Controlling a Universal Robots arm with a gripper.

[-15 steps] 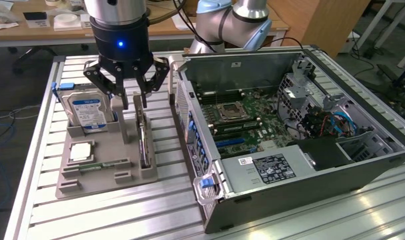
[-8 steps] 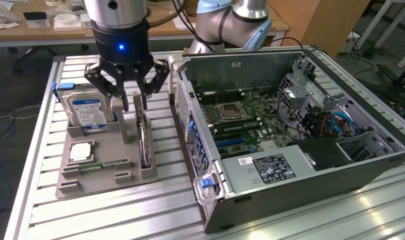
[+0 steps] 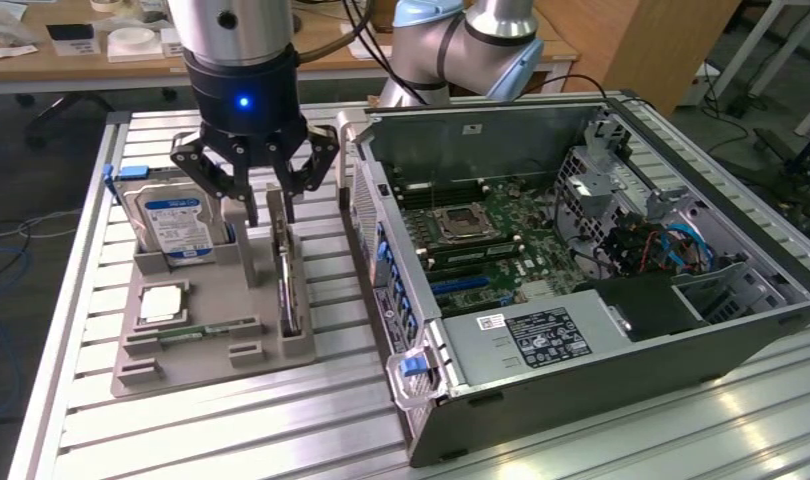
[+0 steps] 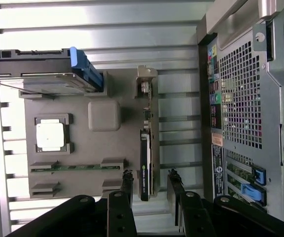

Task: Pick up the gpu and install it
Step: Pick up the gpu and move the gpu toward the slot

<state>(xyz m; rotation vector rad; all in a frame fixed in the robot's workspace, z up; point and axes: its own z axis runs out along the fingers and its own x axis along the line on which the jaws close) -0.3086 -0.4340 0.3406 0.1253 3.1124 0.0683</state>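
The gpu (image 3: 289, 285) stands on its edge in a slot of the grey holder tray (image 3: 218, 345), a thin dark card seen edge-on. My gripper (image 3: 268, 212) hangs right over the card, open, with one finger on each side of the card's line. In the wrist view the gpu (image 4: 145, 153) runs between the two fingertips (image 4: 127, 180), and a gap shows on both sides of it. Nothing is gripped. The open computer case (image 3: 579, 250) with its green motherboard lies on the exterior view's right.
The tray (image 4: 83, 148) also carries a hard drive (image 3: 176, 220) with a blue-white label, a silver processor (image 3: 162, 303) and a narrow green memory stick (image 3: 192, 330). The case's perforated rear wall (image 4: 240, 98) stands close beside the tray. Ribbed aluminium table all round.
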